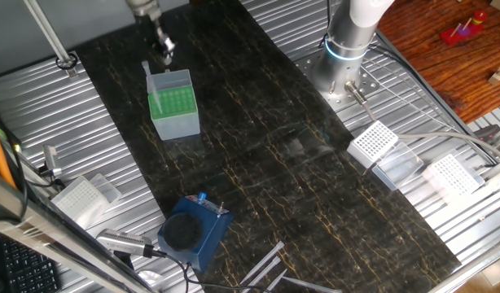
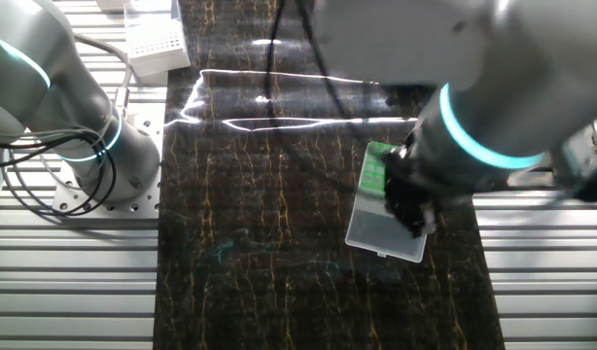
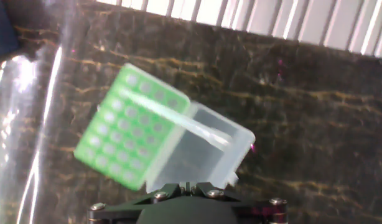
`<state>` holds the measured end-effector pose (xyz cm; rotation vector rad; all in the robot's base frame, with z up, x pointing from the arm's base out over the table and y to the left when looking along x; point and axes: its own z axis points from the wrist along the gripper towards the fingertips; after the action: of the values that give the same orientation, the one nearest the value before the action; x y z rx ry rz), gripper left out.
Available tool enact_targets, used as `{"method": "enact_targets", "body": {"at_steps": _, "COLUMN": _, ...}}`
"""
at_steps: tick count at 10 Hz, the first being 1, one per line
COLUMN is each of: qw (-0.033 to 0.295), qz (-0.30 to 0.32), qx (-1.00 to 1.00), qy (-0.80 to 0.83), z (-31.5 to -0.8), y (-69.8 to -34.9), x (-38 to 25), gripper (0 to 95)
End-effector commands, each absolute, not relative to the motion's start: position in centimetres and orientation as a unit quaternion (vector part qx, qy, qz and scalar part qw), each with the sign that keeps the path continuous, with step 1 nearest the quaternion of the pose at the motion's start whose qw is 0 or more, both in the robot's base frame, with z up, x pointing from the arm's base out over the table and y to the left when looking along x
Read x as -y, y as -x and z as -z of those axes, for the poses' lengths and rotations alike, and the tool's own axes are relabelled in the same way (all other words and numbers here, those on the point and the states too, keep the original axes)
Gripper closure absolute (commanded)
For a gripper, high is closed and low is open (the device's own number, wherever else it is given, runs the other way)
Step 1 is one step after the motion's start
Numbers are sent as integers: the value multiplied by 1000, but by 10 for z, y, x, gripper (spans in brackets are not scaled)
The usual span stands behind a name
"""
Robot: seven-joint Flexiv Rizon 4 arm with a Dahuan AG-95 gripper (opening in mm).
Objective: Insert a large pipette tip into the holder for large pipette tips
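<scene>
Translucent box (image 3: 197, 152), green holed grid, tapered tip (image 3: 178, 119)

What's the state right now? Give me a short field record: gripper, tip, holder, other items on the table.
gripper: gripper above the far edge of the holder; shut
tip: large pipette tip leans in the holder, slanting across the green grid toward a hole; whether it is seated cannot be told
holder: holder for large pipette tips, upright on the dark mat, green grid facing up
other items: dark blue block near the front of the mat; white perforated rack on the metal table beside the mat
</scene>
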<state>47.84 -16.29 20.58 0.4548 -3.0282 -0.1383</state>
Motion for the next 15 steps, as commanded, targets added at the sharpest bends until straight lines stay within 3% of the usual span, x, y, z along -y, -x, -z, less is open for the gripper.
{"method": "enact_targets", "body": {"at_steps": 1, "qw": 106, "qz": 24, "qx": 973, "qy": -205, "z": -207, "y": -454, "x": 167, "gripper": 950}}
{"method": "enact_targets", "body": {"at_steps": 5, "qw": 126, "qz": 18, "qx": 966, "qy": -226, "z": -209, "y": -427, "x": 142, "gripper": 950}}
{"method": "enact_targets", "body": {"at_steps": 15, "qw": 131, "qz": -26, "qx": 963, "qy": -232, "z": -213, "y": -416, "x": 130, "gripper": 950}}
